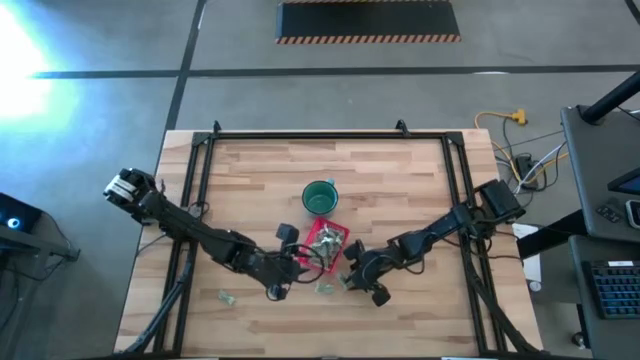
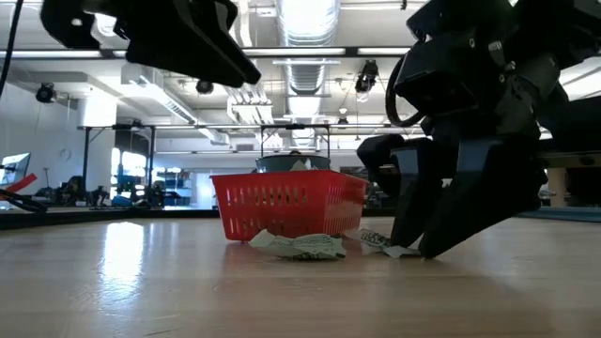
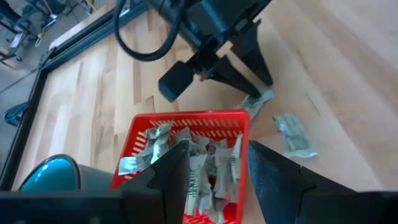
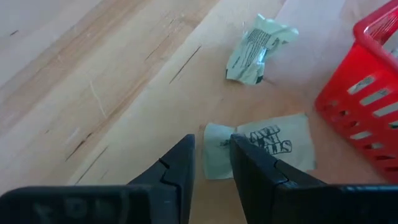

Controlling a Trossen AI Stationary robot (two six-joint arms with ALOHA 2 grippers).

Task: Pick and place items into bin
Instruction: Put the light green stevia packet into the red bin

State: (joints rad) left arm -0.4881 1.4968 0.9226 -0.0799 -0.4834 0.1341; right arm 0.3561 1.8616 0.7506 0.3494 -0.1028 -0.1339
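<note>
Two dark robot arms meet over a wooden table point(image 1: 400, 190) at the red bin point(image 1: 328, 243), which sits near the table's middle, just on the near side of a round green cup point(image 1: 319, 196). The bin is already heaped with pale green-and-white wrapped items point(image 3: 199, 165). The right gripper point(image 4: 211, 163) is down at the tabletop just right of the bin, its fingers parted by a narrow gap and set at the edge of a flat wrapper point(image 4: 261, 149); it grips nothing that can be seen. A crumpled wrapper point(image 4: 256, 51) lies close beside, apart from the bin. The left gripper point(image 3: 214, 171) hangs above the bin's near-left side, fingers partly open and empty. One more wrapped piece point(image 1: 227, 297) lies well to the left, near the table's near edge.
</note>
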